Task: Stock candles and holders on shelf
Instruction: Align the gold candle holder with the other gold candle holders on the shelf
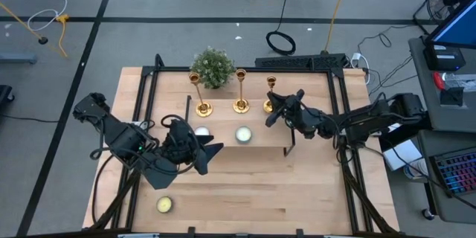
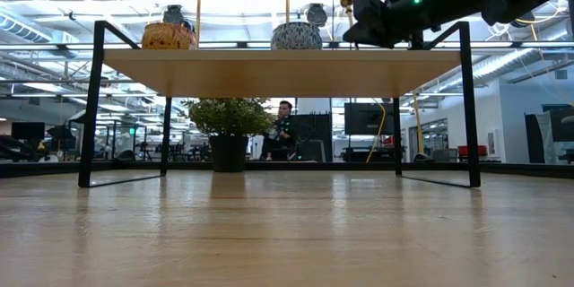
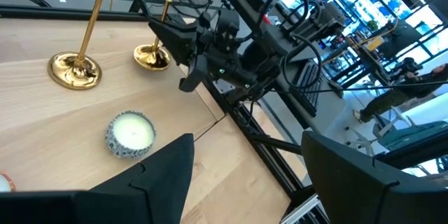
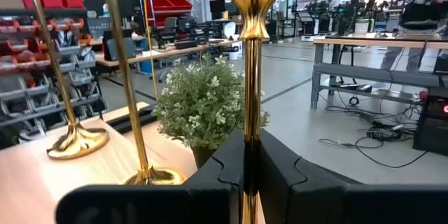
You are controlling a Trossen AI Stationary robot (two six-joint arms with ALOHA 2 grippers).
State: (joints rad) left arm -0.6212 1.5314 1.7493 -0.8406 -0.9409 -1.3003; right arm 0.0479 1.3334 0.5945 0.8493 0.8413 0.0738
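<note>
Pincer state, right arm: the right pincer (image 4: 245, 175) is clamped on the thin stem of the rightmost holder (image 1: 269, 95), whose gold cup rises above the dark fingers (image 4: 217, 164) in the right wrist view. In the high view this pincer (image 1: 277, 108) sits at the shelf's 2 o'clock region, with the arm reaching in from the 3 o'clock side of the tabletop (image 1: 245, 193). The held holder stands upright in line with the middle holder (image 1: 241, 93) and the left holder (image 1: 199, 97), all three near the shelf's 12 o'clock edge. A small green plant (image 1: 213, 67) stands just beyond them, toward 12 o'clock. The left pincer (image 1: 212, 155) has its fingers apart and holds nothing; it hovers over the shelf's 7 o'clock corner, near a white candle (image 1: 201, 131) and with a pale greenish-white candle (image 1: 243, 134) farther toward 3 o'clock. Both candles rest on the shelf (image 1: 309, 137), in front of the holders. A yellowish candle (image 1: 164, 204) lies on the tabletop near its 7 o'clock corner, well apart from the shelf. Open room: the shelf surface to the right of the greenish candle is bare up to the 3 o'clock edge, and the tabletop toward 6 o'clock is bare wood. In the low view the shelf board (image 2: 287, 70) stands on thin black legs, with free space beneath it.
</note>
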